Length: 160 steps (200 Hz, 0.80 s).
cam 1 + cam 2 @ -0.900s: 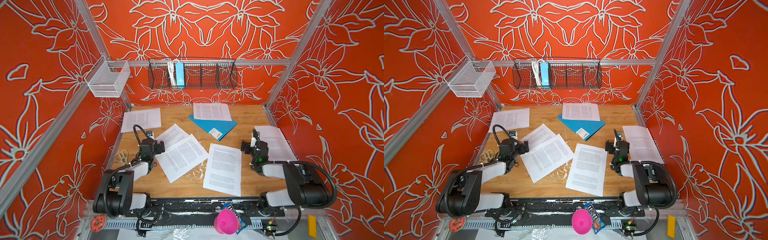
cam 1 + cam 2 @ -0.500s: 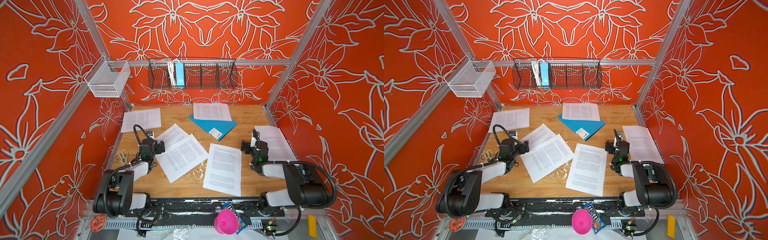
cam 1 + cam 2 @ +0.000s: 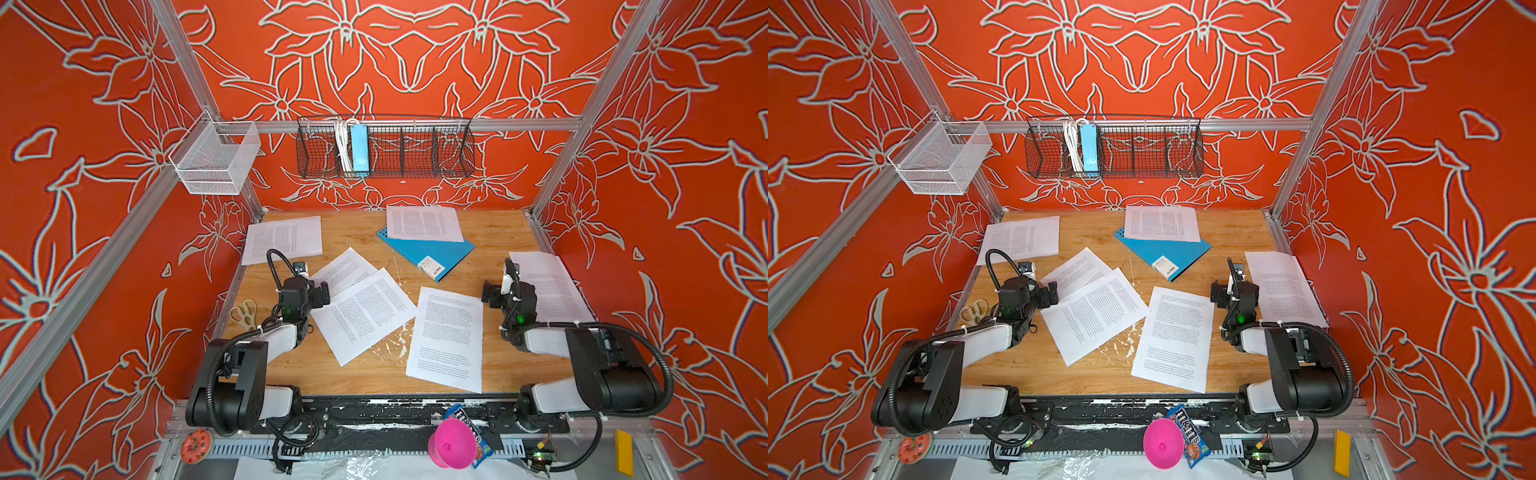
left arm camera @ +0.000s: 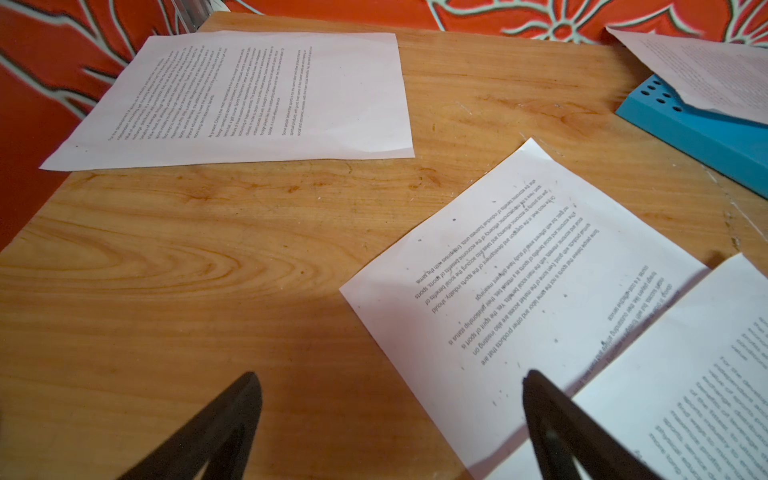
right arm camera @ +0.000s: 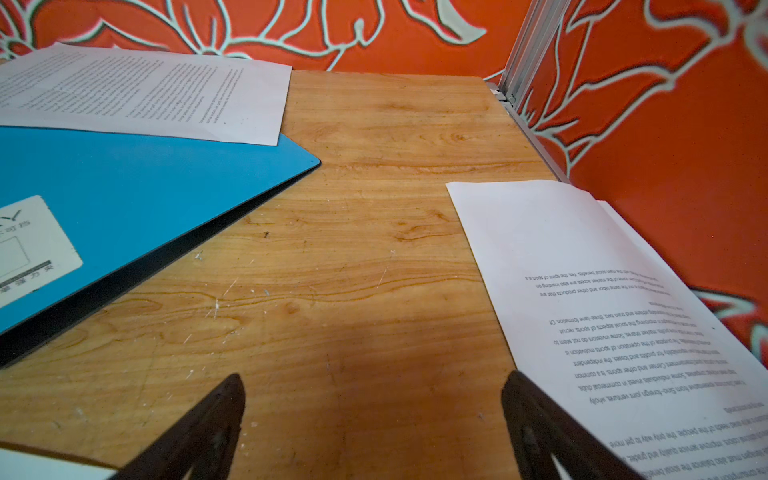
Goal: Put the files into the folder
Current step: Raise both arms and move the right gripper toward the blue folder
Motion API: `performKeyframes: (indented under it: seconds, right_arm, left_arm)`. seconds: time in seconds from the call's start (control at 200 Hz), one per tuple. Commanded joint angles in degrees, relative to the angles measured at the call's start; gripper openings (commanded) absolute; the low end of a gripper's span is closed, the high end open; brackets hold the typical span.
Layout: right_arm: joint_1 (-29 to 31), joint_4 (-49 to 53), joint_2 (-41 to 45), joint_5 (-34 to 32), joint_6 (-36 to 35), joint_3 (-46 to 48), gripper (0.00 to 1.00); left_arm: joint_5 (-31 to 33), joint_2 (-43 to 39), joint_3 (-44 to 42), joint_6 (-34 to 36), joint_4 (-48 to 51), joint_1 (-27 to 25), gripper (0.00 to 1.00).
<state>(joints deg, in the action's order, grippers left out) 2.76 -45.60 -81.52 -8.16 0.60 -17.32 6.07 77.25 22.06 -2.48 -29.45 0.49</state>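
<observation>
Left claw [image 4: 390, 380] and right claw [image 5: 372, 380], both spread and empty, ready above worktop [image 3: 357, 232] beside scattered files [image 3: 365, 316]; one sheet [image 3: 422, 222] overlaps the apparently closed folder [image 3: 419, 253], blocking it.

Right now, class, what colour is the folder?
The folder is bright blue with a white label; best in the right wrist view.
</observation>
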Motion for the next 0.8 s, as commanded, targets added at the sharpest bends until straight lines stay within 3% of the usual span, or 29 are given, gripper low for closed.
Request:
performKeyframes:
  seconds: [0.0,0.205,0.27,0.325,0.435,0.53,0.575,0.62,0.66,0.75,0.796]
  right_arm:
    - [0.3,0.3,0.5,-0.2,-0.9,-1.3,0.98]
    - [0.2,0.3,0.5,-0.3,-0.8,-1.3,0.97]
    - [0.1,0.1,0.6,-0.1,-0.5,-1.1,0.98]
    - [0.2,-0.5,1.9,-3.0,0.1,-1.1,0.97]
    - [0.4,24.6,14.5,-7.5,4.9,-8.2,0.98]
    - [0.3,42.3,20.1,-15.9,21.9,-14.4,0.98]
    - [0.3,47.7,21.7,-16.4,24.0,-16.5,0.98]
    - [0.2,50.9,23.2,-16.2,27.7,-17.4,0.98]
    - [-0.2,51.2,24.7,-12.6,30.7,-16.8,0.98]
    - [-0.6,42.2,27.4,5.5,32.9,-12.0,0.98]
    - [-0.6,39.0,26.6,14.2,34.5,-10.7,0.98]
  left_arm:
    - [-0.1,0.0,0.6,0.1,-0.5,0.6,0.97]
    - [0.7,-1.4,0.8,-1.2,-0.6,1.5,0.97]
    - [2.7,-6.4,6.2,-2.2,12.5,1.5,0.97]
    - [1.3,-10.0,9.5,-2.0,17.9,1.5,0.97]
    - [1.2,-16.3,16.1,-10.3,30.2,1.5,0.97]
    - [7.0,-20.2,24.7,-24.5,48.4,1.5,0.97]
    - [5.5,-23.0,28.6,-28.2,57.8,1.5,0.97]
    - [0.4,-25.4,31.3,-27.5,63.8,1.6,0.97]
    - [-5.6,-28.0,32.1,-24.3,66.1,1.7,0.97]
    - [-17.1,-35.5,30.5,-20.7,67.7,1.6,0.97]
    - [-26.0,-39.0,29.1,-18.2,67.3,1.7,0.97]
